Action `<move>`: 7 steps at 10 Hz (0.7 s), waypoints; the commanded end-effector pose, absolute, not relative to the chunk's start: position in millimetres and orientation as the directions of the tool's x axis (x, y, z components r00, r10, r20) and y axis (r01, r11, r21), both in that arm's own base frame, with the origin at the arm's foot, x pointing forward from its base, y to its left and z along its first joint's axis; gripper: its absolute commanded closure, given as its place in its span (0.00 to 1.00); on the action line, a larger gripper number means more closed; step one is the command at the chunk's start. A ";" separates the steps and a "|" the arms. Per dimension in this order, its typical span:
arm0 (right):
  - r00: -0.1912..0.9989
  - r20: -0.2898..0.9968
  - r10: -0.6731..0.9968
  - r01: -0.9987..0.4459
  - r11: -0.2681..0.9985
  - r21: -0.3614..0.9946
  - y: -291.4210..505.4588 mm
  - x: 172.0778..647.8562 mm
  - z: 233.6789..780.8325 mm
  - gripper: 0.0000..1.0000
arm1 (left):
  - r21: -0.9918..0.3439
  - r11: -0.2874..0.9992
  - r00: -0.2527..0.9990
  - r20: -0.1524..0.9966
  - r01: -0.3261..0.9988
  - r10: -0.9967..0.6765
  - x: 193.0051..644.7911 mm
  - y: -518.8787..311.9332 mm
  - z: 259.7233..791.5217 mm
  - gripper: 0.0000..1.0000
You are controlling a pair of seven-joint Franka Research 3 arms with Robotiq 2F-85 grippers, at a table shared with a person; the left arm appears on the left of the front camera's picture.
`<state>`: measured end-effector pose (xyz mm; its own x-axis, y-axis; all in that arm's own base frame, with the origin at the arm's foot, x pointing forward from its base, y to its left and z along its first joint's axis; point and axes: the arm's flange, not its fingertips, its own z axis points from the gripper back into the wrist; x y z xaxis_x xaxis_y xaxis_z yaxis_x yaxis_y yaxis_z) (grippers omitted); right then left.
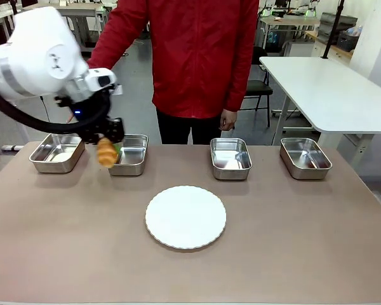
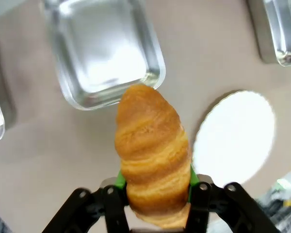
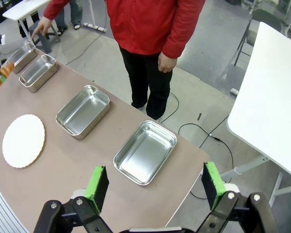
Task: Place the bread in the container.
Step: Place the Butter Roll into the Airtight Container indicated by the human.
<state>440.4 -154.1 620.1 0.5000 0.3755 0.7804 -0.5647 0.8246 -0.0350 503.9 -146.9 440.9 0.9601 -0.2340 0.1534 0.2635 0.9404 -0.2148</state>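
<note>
The left gripper (image 1: 106, 143) is squeezed shut on the bread (image 1: 106, 153) and holds it up in the air. Another pan (image 1: 56, 154) sits just to the gripper's left. The container (image 1: 132, 155) is just to its right, with the near rim right by the bread. I think this is the carrying step. Next the bread should go a little more over the container's middle, come down, and be let go. Far to the right, the right gripper (image 3: 155, 187) is wide open and holds nothing.
</note>
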 end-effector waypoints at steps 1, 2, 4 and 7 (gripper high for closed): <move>0.498 0.781 0.376 -0.564 0.825 -0.038 -153.7 439.3 620.9 0.00 | -0.196 0.927 0.943 0.166 0.319 -0.289 505.7 -130.5 430.4 0.55; 0.498 0.781 0.376 -0.564 0.825 -0.038 -153.7 439.3 620.9 0.00 | -0.239 0.925 0.953 0.145 0.294 -0.266 502.6 -147.4 431.7 0.55; 0.498 0.781 0.376 -0.564 0.825 -0.038 -153.7 439.3 620.9 0.00 | -0.208 0.936 0.955 0.149 0.285 -0.257 507.6 -125.5 435.5 0.55; 0.498 0.781 0.376 -0.564 0.825 -0.038 -153.7 439.3 620.9 0.00 | -0.175 0.950 0.962 0.142 0.257 -0.234 537.2 -102.9 432.7 0.55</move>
